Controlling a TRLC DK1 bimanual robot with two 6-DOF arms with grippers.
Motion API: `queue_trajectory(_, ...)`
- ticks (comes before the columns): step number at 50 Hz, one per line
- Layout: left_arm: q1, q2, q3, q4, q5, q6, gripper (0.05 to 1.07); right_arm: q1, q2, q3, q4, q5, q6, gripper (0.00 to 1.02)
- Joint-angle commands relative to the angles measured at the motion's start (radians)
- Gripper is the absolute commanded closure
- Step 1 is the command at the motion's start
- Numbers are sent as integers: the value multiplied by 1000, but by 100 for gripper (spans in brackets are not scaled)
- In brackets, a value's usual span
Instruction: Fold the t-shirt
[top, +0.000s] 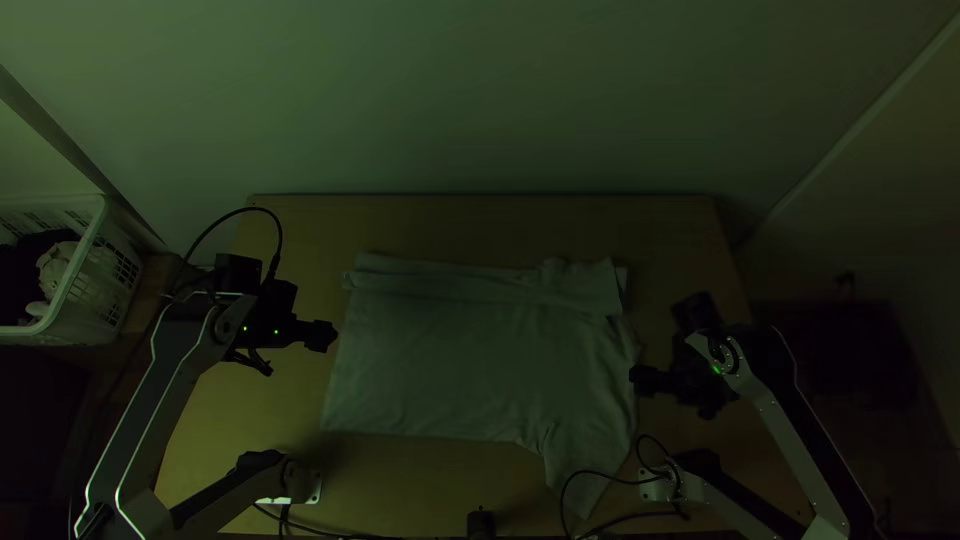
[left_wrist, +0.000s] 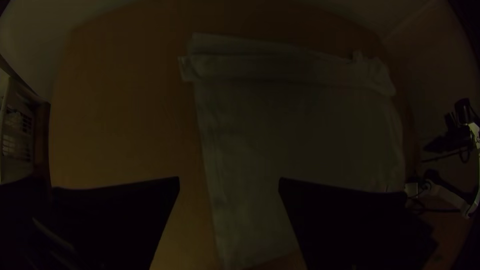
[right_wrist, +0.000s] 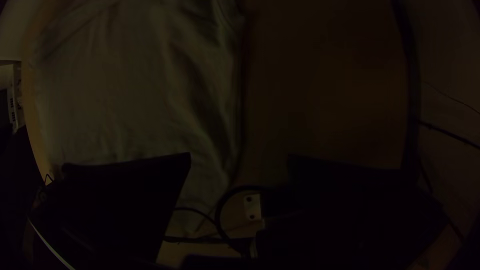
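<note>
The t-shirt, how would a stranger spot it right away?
Start at the light wooden table. Across its middle lies the t-shirt, pale, with a folded band along the far edge. It lies flat, unlike the white basket at the top view's left.

Left arm: raised in a bend, its gripper turned inward, the two flat black fingers spread apart. Right arm: likewise bent, its gripper facing inward, fingers also parted.
</note>
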Motion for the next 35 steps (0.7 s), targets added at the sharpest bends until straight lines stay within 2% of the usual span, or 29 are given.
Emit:
queue_trajectory(1,-13,-34,-50,-69,2,37,12,23,39,-55,-41,-31,34,8)
queue_trajectory(8,-13,-72,-107,-74,-1,69,12,63,71,-111,-64,-38,36,7)
queue_trajectory(21,-11,-77,-121,-95,0,63,12,88,102,-211,-24,-129,22,9)
queue_trajectory(35,-13,-72,-121,-108,-1,52,12,99,235,-246,30,-172,-55,10)
